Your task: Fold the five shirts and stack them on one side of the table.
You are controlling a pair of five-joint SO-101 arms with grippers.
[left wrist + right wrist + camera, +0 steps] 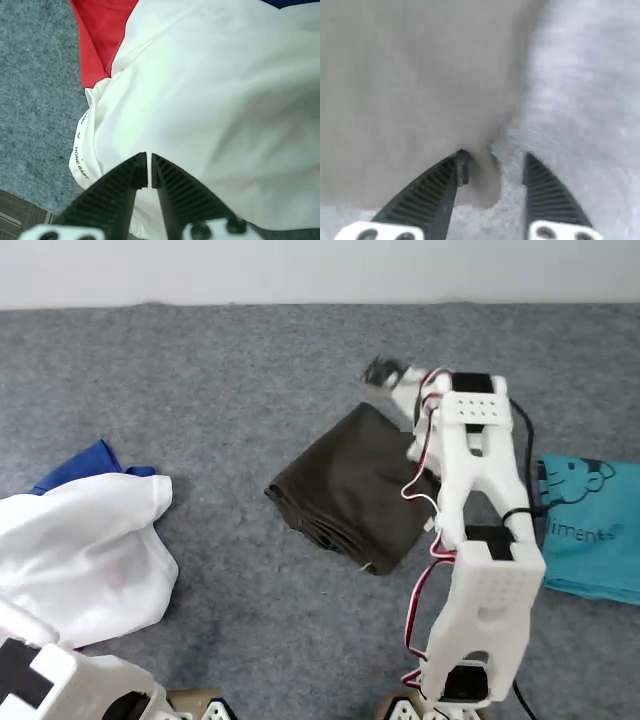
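Right gripper (495, 165) fingers spread wide, 1 fingertip at the edge of the folded dark shirt (345, 485), at its 3 o'clock corner. Shirt lies mid-table (220, 370), long axis roughly 10-to-4 o'clock. Left gripper (149, 162) clenched over white shirt (210, 100).

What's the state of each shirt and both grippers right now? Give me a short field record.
dark shirt: folded, mid-table
teal shirt: lying flat at the right of the high view
white shirt: crumpled at the left, lying over the blue shirt
red shirt: partly under the white shirt
left gripper: shut, just above the white shirt
right gripper: open, at the dark shirt's edge
table: gray carpet-like surface
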